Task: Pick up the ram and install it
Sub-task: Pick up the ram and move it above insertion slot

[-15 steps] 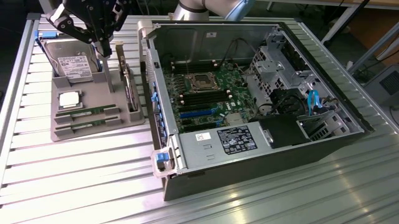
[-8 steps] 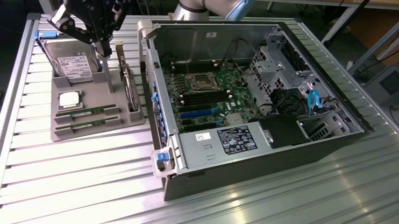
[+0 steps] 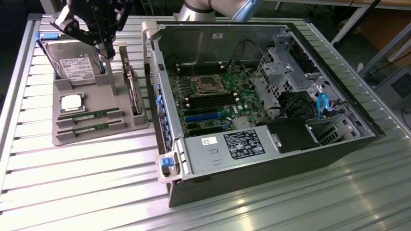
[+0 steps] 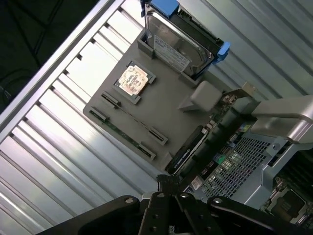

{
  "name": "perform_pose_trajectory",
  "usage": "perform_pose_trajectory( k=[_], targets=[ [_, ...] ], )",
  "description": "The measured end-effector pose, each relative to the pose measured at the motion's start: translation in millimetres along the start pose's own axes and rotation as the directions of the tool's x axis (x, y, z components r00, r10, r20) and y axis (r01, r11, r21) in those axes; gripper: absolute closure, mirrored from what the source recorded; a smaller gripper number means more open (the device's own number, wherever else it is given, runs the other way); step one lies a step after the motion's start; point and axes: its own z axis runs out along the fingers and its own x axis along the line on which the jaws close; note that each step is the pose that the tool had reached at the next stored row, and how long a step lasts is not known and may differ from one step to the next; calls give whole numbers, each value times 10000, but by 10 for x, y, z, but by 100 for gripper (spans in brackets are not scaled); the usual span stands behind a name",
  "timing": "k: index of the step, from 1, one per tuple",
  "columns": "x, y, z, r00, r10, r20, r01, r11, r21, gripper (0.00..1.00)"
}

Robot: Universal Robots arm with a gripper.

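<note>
Ram (image 3: 88,115) sits in the grey holder (image 3: 96,137). We count two green sticks there, the second stick (image 3: 90,128) lying just beside the first and parallel to it. Each rests in its own slot with its long axis running across the holder's width. One end points toward the computer case (image 3: 270,163), the other toward the table (image 3: 38,183) edge on the exterior view's left. The long faces with the small black chips are turned sideways toward the exterior camera.

We see the gripper (image 3: 105,48) hanging above the opposite end of the holder, over the hard drive (image 3: 77,65) that stands upright in its cradle. Its fingers are pressed together, and it touches neither stick. From the gripper, the ram is well apart: down at holder level, past the drive and then past the processor (image 3: 72,102), which lies flat between the drive and the sticks. An expansion card (image 3: 132,86) stands on edge along the holder's side nearest the case, below and beside the gripper.

In the wrist view we look down onto the holder, and the sticks show as two thin parallel lines at the end farthest from the drive. The case lies open on its side with the motherboard (image 3: 215,96) facing up, off toward the exterior view's right of the gripper.
</note>
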Motion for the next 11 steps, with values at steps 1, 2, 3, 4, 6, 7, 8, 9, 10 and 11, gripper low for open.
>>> perform_pose_trajectory(
  k=[1,2,3,4,6,7,8,9,10,11],
  targets=[
    [0,0,0,10000,-81,-4,81,10000,-1,90],
    [0,0,0,9998,-176,-9,176,9998,-1,90],
    [0,0,0,9996,-275,-14,275,9996,0,90],
    [0,0,0,9994,-340,-18,340,9994,0,90],
    [0,0,0,9989,-467,-25,467,9989,1,90],
    [0,0,0,9986,-533,-29,533,9986,1,90],
    [0,0,0,9983,-575,-31,575,9983,1,90],
    [0,0,0,9975,-700,-39,700,9975,1,90],
    [0,0,0,9970,-777,-43,777,9970,1,90],
    [0,0,0,9962,-872,-48,872,9962,1,90]
  ],
)
